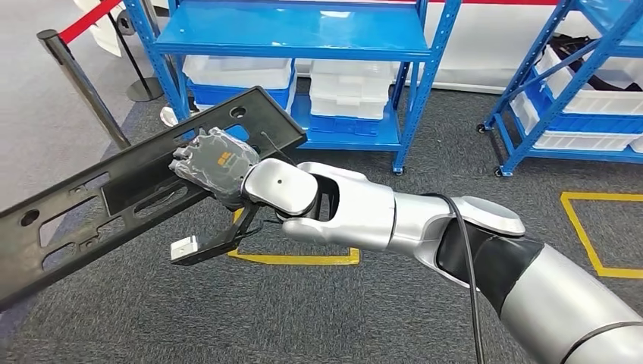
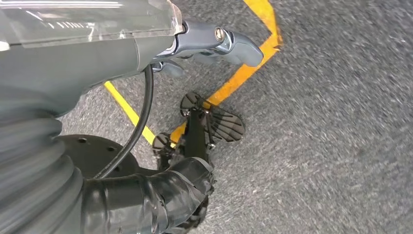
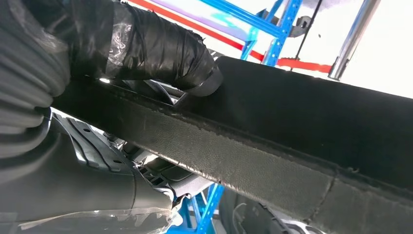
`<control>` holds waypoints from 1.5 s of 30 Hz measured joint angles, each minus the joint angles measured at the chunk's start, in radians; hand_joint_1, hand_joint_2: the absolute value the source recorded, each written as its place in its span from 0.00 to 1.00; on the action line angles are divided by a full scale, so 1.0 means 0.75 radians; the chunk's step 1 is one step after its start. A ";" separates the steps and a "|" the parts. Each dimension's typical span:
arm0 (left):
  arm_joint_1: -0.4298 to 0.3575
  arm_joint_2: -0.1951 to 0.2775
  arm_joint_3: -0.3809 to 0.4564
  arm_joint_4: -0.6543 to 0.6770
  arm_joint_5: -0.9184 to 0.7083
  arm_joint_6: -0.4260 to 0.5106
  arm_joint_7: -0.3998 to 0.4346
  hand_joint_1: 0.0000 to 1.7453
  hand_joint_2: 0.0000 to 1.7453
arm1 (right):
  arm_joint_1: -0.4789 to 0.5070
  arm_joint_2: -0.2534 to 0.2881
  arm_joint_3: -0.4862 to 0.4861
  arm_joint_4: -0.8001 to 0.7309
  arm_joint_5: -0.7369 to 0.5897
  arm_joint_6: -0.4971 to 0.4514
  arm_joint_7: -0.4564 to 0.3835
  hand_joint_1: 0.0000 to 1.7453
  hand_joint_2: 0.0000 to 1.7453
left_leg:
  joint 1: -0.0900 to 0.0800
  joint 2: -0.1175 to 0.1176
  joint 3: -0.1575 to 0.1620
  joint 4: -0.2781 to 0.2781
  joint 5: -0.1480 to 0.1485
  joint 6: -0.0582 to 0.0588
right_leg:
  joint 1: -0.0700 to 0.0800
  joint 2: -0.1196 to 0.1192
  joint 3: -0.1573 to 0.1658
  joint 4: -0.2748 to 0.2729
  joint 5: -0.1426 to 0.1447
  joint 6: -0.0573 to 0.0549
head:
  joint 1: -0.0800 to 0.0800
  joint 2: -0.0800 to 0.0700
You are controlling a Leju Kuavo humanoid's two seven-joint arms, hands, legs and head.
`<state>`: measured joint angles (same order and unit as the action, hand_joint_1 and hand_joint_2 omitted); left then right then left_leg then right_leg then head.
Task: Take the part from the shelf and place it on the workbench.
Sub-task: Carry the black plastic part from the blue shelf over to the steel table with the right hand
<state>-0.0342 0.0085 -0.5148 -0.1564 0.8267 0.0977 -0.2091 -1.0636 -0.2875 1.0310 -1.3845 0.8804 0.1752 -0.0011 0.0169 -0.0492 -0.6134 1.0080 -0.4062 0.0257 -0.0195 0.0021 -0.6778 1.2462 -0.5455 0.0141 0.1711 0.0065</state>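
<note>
Closest to us, our right arm reaches forward and to the left across the grey carpet, and at its end the right robot hand [image 1: 216,165] is clamped on the part [image 1: 114,197], a long black plastic panel with slots and holes. We hold it near one end rather than at its middle: the hand sits close to the upper right corner, and the panel's long axis runs down and away to our left, so most of its length hangs out beyond the grip on that side, tilted and clear of the floor. In the right wrist view the taped fingers [image 3: 160,48] wrap over the panel's edge. Our left robot hand [image 2: 214,41] hangs low over the carpet and a yellow floor line [image 2: 243,68]; its fingers are open and empty. Behind the panel stands the blue shelf [image 1: 303,34] with its white bins [image 1: 349,95]. No worktop appears ahead, so we judge a turn comes next, with the long free end swinging wide.
</note>
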 joint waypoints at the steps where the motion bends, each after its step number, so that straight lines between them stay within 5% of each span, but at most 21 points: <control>1: 0.000 -0.001 -0.003 0.000 0.000 0.001 -0.002 0.00 1.00 | -0.004 0.000 0.001 0.001 0.001 0.000 0.004 1.00 1.00 | 0.004 -0.015 -0.006 0.010 -0.002 -0.007 | -0.008 0.022 0.044 -0.087 0.040 0.005 | 0.000 0.000; 4: -0.003 -0.002 -0.012 0.000 0.002 0.002 -0.010 0.00 1.00 | -0.018 -0.001 0.002 0.001 0.001 0.001 0.010 1.00 1.00 | 0.008 -0.056 -0.037 0.037 -0.002 -0.038 | -0.014 0.097 0.111 -0.240 0.080 0.005 | 0.000 0.000; 6: -0.001 -0.002 -0.015 0.000 0.003 0.002 -0.012 0.00 1.00 | -0.021 0.000 0.003 0.001 0.001 0.001 0.011 1.00 1.00 | 0.013 -0.080 -0.051 0.034 0.009 -0.059 | -0.010 0.080 0.106 -0.241 0.083 -0.010 | 0.000 0.000; 9: 0.004 -0.004 -0.017 0.000 0.004 0.002 -0.016 0.00 1.00 | -0.029 0.003 0.003 0.001 0.001 0.001 0.013 1.00 1.00 | 0.012 -0.014 -0.093 0.108 -0.035 -0.075 | -0.012 0.033 0.110 -0.256 0.096 -0.040 | -0.001 0.000; 11: -0.001 -0.005 -0.017 0.000 0.003 -0.001 -0.024 0.00 1.00 | -0.033 0.004 0.004 0.001 0.002 0.002 0.014 1.00 1.00 | 0.011 0.044 -0.164 0.265 -0.114 -0.081 | -0.002 0.000 0.109 -0.258 0.098 -0.051 | -0.002 0.000; 13: -0.005 -0.005 -0.017 0.000 0.002 -0.004 -0.033 0.00 1.00 | -0.033 0.005 0.008 0.003 0.003 0.002 0.013 1.00 1.00 | 0.012 0.055 -0.215 0.385 -0.154 -0.082 | 0.007 -0.035 0.107 -0.258 0.097 -0.054 | -0.001 0.000; 15: -0.004 -0.005 -0.018 0.000 0.002 -0.006 -0.037 0.00 1.00 | -0.033 0.007 0.012 0.004 0.003 0.002 0.013 1.00 1.00 | 0.009 0.063 -0.175 0.328 -0.110 -0.074 | 0.014 -0.068 0.108 -0.257 0.096 -0.056 | -0.001 0.000; 19: -0.009 0.000 -0.018 0.000 0.002 -0.007 -0.041 0.00 1.00 | -0.039 0.012 0.013 0.005 0.003 0.002 0.014 1.00 1.00 | -0.021 0.144 -0.022 0.046 -0.026 -0.035 | 0.029 -0.122 0.109 -0.259 0.093 -0.051 | -0.001 0.000; 22: -0.008 0.002 -0.019 0.000 0.002 -0.006 -0.040 0.00 1.00 | -0.041 0.015 0.016 0.006 0.003 0.002 0.014 1.00 1.00 | -0.024 0.111 -0.018 0.022 -0.017 -0.013 | 0.029 -0.146 0.116 -0.263 0.090 -0.032 | -0.001 0.000; 24: -0.004 0.002 -0.019 0.001 0.003 -0.006 -0.036 0.00 1.00 | -0.043 0.018 0.017 0.007 0.003 0.001 0.013 1.00 1.00 | -0.015 0.088 -0.009 0.001 -0.004 0.000 | 0.025 -0.094 0.104 -0.226 0.058 -0.019 | -0.001 0.000; 26: -0.006 0.002 -0.019 0.001 0.003 -0.006 -0.032 0.00 1.00 | -0.042 0.017 0.017 0.010 0.003 0.003 0.013 1.00 1.00 | -0.011 0.065 -0.008 -0.005 0.003 0.008 | 0.019 -0.028 0.038 -0.087 -0.019 -0.012 | -0.001 0.000; 28: -0.009 0.002 -0.020 0.001 0.004 -0.006 -0.031 0.00 1.00 | -0.037 0.016 0.018 0.012 0.002 0.005 0.011 1.00 1.00 | -0.011 0.036 -0.012 -0.002 0.005 0.011 | 0.015 -0.009 -0.034 0.058 -0.071 -0.006 | -0.001 0.000; 29: -0.009 0.002 -0.021 0.001 0.004 -0.006 -0.030 0.00 1.00 | -0.035 0.016 0.019 0.013 0.002 0.007 0.010 1.00 1.00 | -0.011 0.019 -0.014 0.002 0.005 0.011 | 0.012 -0.007 -0.043 0.072 -0.061 -0.004 | -0.001 0.000; 31: -0.007 0.003 -0.021 0.000 0.005 -0.007 -0.029 0.00 1.00 | -0.036 0.016 0.019 0.013 0.002 0.010 0.009 1.00 1.00 | -0.009 -0.015 -0.018 0.015 0.001 0.006 | 0.003 0.003 0.005 -0.034 0.020 -0.002 | -0.001 0.000; 33: -0.008 0.002 -0.021 0.000 0.007 -0.008 -0.029 0.00 1.00 | -0.039 0.016 0.019 0.014 0.001 0.011 0.010 1.00 1.00 | -0.007 -0.044 -0.029 0.033 -0.004 -0.005 | -0.006 0.054 0.072 -0.183 0.083 -0.001 | -0.001 0.000; 35: -0.009 0.002 -0.021 0.001 0.010 -0.009 -0.030 0.00 1.00 | -0.040 0.019 0.020 0.015 0.001 0.012 0.011 1.00 1.00 | -0.005 -0.068 -0.045 0.040 -0.001 -0.021 | -0.004 0.086 0.092 -0.237 0.091 -0.004 | -0.001 0.000; 37: -0.005 0.003 -0.022 0.001 0.012 -0.008 -0.031 0.00 1.00 | -0.041 0.025 0.020 0.017 0.001 0.013 0.013 1.00 1.00 | -0.001 -0.090 -0.054 0.036 0.007 -0.040 | 0.000 0.062 0.092 -0.244 0.097 -0.017 | -0.001 0.000; 39: 0.000 0.004 -0.022 0.001 0.014 -0.007 -0.030 0.00 1.00 | -0.044 0.032 0.020 0.018 0.002 0.012 0.014 1.00 1.00 | -0.002 -0.055 -0.071 0.064 -0.011 -0.054 | -0.003 0.033 0.099 -0.259 0.107 -0.037 | -0.002 0.000; 42: -0.004 0.003 -0.022 0.001 0.015 -0.006 -0.030 0.00 1.00 | -0.049 0.037 0.020 0.018 0.003 0.012 0.014 1.00 1.00 | -0.001 0.040 -0.168 0.270 -0.118 -0.069 | 0.002 -0.012 0.105 -0.268 0.110 -0.054 | -0.003 0.000; 44: -0.006 0.003 -0.022 0.001 0.017 -0.006 -0.031 0.00 1.00 | -0.049 0.038 0.021 0.020 0.003 0.014 0.014 1.00 1.00 | 0.002 0.056 -0.222 0.383 -0.151 -0.073 | 0.007 -0.045 0.105 -0.268 0.108 -0.056 | -0.003 0.000; 45: -0.006 0.003 -0.022 0.001 0.019 -0.006 -0.032 0.00 1.00 | -0.052 0.039 0.022 0.021 0.003 0.018 0.014 1.00 1.00 | 0.002 0.059 -0.215 0.374 -0.135 -0.073 | 0.009 -0.061 0.105 -0.267 0.106 -0.056 | -0.003 0.000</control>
<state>-0.0384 0.0107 -0.5310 -0.1560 0.8413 0.0933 -0.2335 -1.1022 -0.2586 1.0473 -1.3686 0.8827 0.1887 0.0095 0.0186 -0.0049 -0.7747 1.2885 -0.5072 -0.0290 -0.0130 -0.0438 -0.5988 1.0458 -0.4657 -0.0282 0.1690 0.0065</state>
